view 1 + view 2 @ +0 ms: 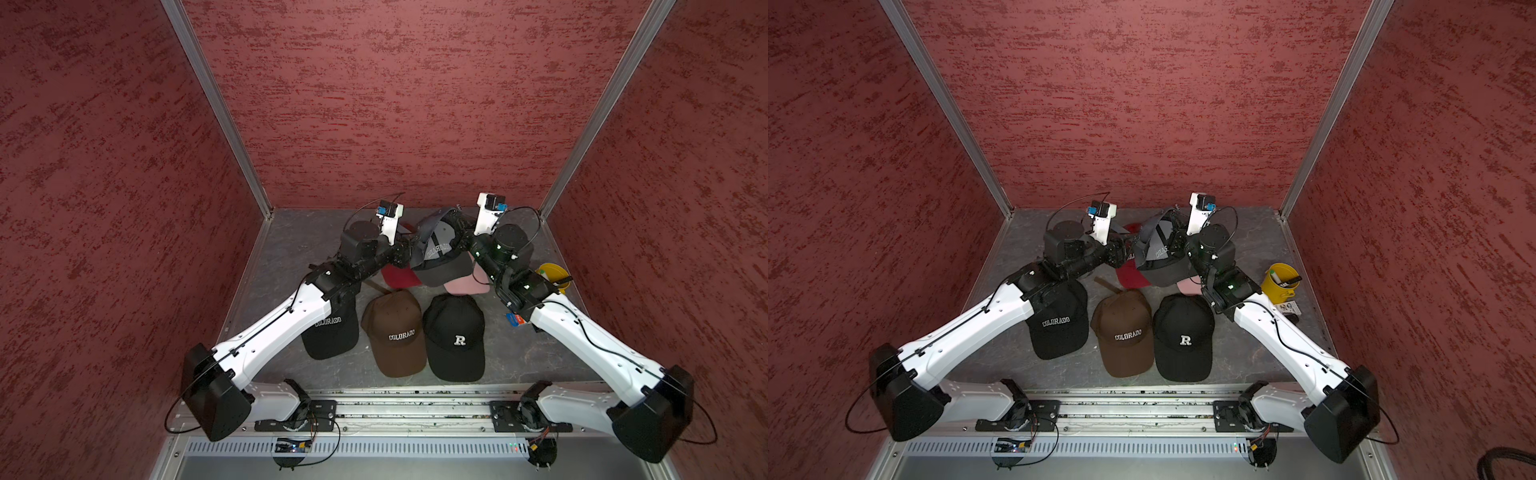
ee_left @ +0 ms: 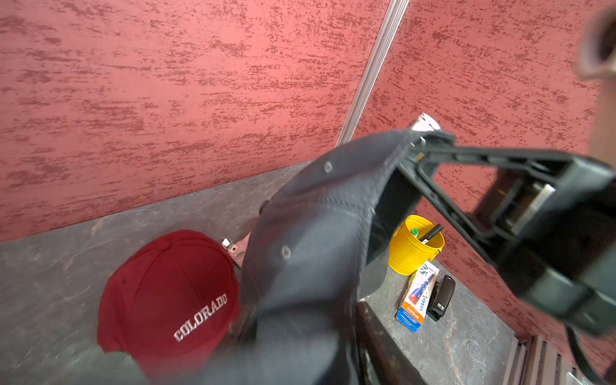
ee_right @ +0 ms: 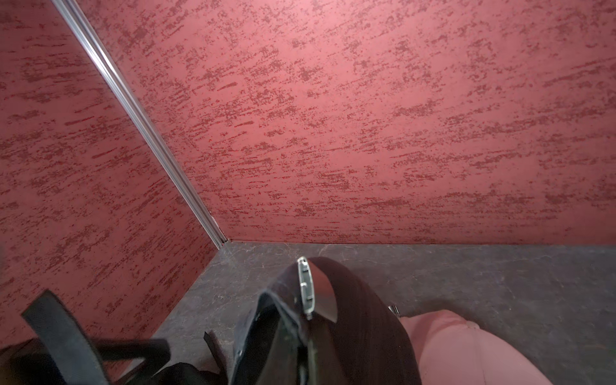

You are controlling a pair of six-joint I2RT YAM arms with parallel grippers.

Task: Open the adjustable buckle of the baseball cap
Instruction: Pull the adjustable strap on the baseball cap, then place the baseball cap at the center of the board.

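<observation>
Starting with left claw: it sits right up against the left side of the grey cap. Its jaws are apart.
black COLORADO cap: flat on the counter, partly under my left arm.
red cap: on the counter below the raised cap, lettering up.
brown cap: front row, middle.
grey cap: raised at the back centre between my two claws, over the red and pink caps. I cannot tell if its lower edge rests on them.
buckle: silver, at the grey cap's raised back edge.
black R cap: just beside the brown one.
pink cap: on the counter beneath the grey cap.
right claw: closed on the grey cap's back edge, just beside the buckle.
yellow bucket: far right, pens inside.
</observation>
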